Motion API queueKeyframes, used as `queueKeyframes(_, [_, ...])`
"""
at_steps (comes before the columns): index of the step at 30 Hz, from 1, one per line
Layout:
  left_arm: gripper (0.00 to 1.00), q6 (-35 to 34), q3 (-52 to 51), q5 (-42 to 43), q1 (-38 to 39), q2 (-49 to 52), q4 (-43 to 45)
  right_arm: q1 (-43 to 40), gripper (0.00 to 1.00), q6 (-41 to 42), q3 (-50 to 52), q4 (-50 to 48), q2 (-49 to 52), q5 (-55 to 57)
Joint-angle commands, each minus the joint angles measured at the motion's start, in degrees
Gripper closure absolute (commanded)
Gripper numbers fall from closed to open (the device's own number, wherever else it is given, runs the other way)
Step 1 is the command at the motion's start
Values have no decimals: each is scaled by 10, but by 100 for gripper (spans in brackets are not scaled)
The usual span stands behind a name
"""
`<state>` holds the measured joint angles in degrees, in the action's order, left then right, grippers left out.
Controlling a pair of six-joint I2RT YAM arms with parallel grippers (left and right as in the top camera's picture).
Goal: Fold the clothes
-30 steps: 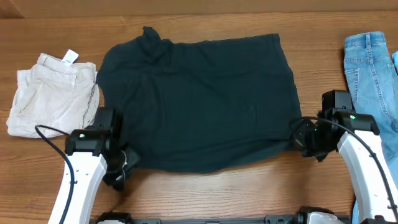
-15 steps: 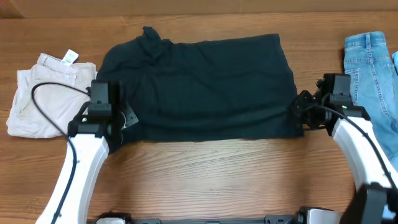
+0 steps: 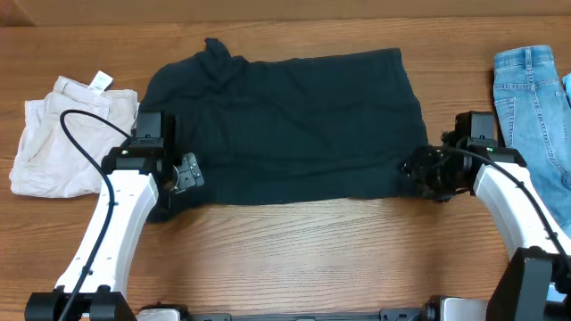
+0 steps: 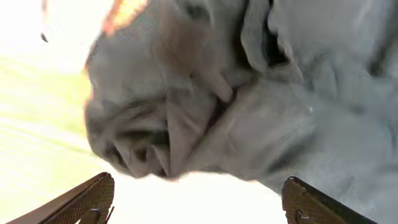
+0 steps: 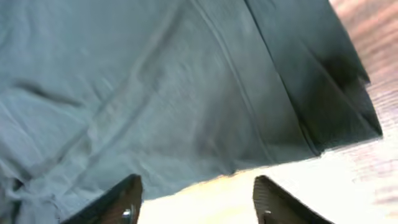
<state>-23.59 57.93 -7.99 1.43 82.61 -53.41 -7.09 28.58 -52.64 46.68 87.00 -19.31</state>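
The clothes (image 3: 294, 125), a dark navy-black shirt, lie flat on the wooden table (image 3: 294, 259) as a wide rectangle, the near edge folded back over the rest. My left gripper (image 3: 185, 172) is at its near left corner, open, with nothing between the fingers. In the left wrist view a bunched corner of cloth (image 4: 205, 112) lies just beyond the open left gripper (image 4: 199, 208). At the near right corner my right gripper (image 3: 417, 171) stands open. The right wrist view shows smooth cloth (image 5: 155, 93) ahead of the empty right gripper (image 5: 199, 205).
A folded beige garment (image 3: 71, 134) with a white tag lies at the left, close to my left arm. Light blue jeans (image 3: 535, 116) lie at the right edge, beside my right arm. Bare wood stretches along the table's near side.
Both grippers carried the shirt's near hem away from the table's front edge, folding it over. They then opened and let the cloth go.
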Motion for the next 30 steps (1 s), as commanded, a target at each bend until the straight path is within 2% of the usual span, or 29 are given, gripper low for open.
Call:
queueKeyframes(1, [10, -49, 14, 49, -3, -10, -44, 0, 55, -6, -11, 19, -17, -3])
queueKeyframes(4, [6, -76, 14, 72, -3, -9, -77, 4, 55, -48, -11, 31, -17, -31])
queueKeyframes(6, [7, -121, 12, 84, -3, -8, -115, 4, 50, -68, -11, 30, -17, -63])
queueKeyframes(9, [0, -224, -8, 34, -3, -7, -137, 4, 43, -93, -11, 30, -17, -91])
queueKeyframes(11, [0, -295, -28, 1, -3, -7, -132, 4, 43, -93, -11, 31, -17, -91])
queueKeyframes(13, [3, -307, -43, -22, -3, -6, -109, 4, 43, -93, -11, 32, -17, -90])
queueKeyframes(15, [11, -306, -57, -33, -3, -5, -93, 4, 43, -93, -11, 32, -17, -90])
queueKeyframes(16, [10, -306, -57, -49, -3, -5, -93, 4, 42, -93, -11, 35, -17, -90])
queueKeyframes(17, [1, -304, -57, -69, -3, -5, -93, 4, 42, -93, -11, 37, -17, -91])
queueKeyframes(18, [0, -291, -57, -81, -5, -5, -92, 4, 42, -93, -11, 42, -17, -91])
queueKeyframes(22, [0, -189, -39, -43, -10, -7, -98, 4, 42, -118, -11, 51, -17, -95])
queueKeyframes(27, [0, -123, 40, 12, -10, -26, -179, 4, 38, -123, -11, 51, -17, -95])
queueKeyframes(30, [0, -70, 68, 19, -10, -42, -174, 4, 37, -123, -11, 67, -17, -95])
